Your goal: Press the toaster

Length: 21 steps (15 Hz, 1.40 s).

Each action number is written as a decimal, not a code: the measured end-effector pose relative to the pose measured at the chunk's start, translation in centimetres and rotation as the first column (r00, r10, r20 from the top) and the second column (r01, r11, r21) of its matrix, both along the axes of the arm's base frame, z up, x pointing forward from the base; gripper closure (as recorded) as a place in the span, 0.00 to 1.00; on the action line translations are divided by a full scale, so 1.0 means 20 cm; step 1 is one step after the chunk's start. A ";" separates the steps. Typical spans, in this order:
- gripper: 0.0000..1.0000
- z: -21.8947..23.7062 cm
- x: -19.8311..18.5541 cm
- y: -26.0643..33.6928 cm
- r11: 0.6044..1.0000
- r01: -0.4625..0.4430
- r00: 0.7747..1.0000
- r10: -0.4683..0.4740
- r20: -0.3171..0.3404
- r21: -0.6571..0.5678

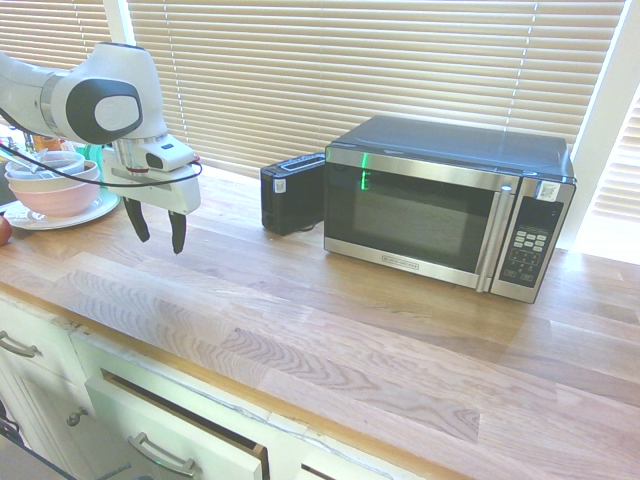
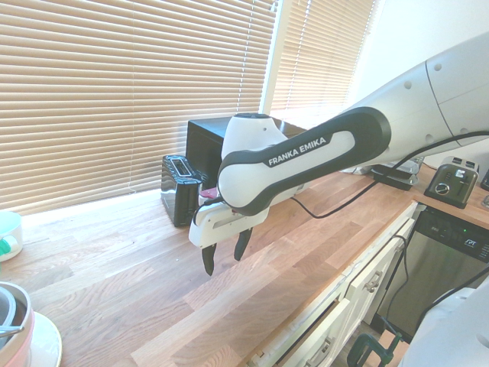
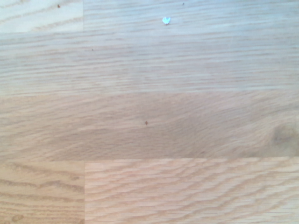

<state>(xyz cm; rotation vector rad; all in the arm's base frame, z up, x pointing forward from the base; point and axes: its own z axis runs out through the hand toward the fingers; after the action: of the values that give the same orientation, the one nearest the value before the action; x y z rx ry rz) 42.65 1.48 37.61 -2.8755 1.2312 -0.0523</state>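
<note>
The toaster is a small black box with a slotted top and a white label on its narrow end, standing on the wooden counter just left of the microwave. From the other side the toaster stands in front of the window blinds. My gripper hangs over the counter well to the left of the toaster, fingers pointing down, open and empty. In the second exterior view the gripper hovers nearer the camera than the toaster. The wrist view shows only bare wood grain.
A large steel-and-black microwave stands right of the toaster. Stacked bowls on a plate sit at the counter's left end. A second, silver toaster stands on a far counter. Drawers run under the front edge.
</note>
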 end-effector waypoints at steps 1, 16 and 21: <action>0.00 0.00 0.00 0.00 1.000 0.000 1.000 0.000 -0.001 0.000; 0.00 0.64 0.61 -0.15 0.986 0.126 0.964 -0.096 0.248 -0.108; 0.00 0.68 0.75 -0.19 0.983 0.138 0.943 -0.093 0.320 -0.122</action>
<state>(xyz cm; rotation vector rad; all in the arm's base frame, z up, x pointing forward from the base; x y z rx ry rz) 57.61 -2.32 51.11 -2.7550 1.3762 -0.5983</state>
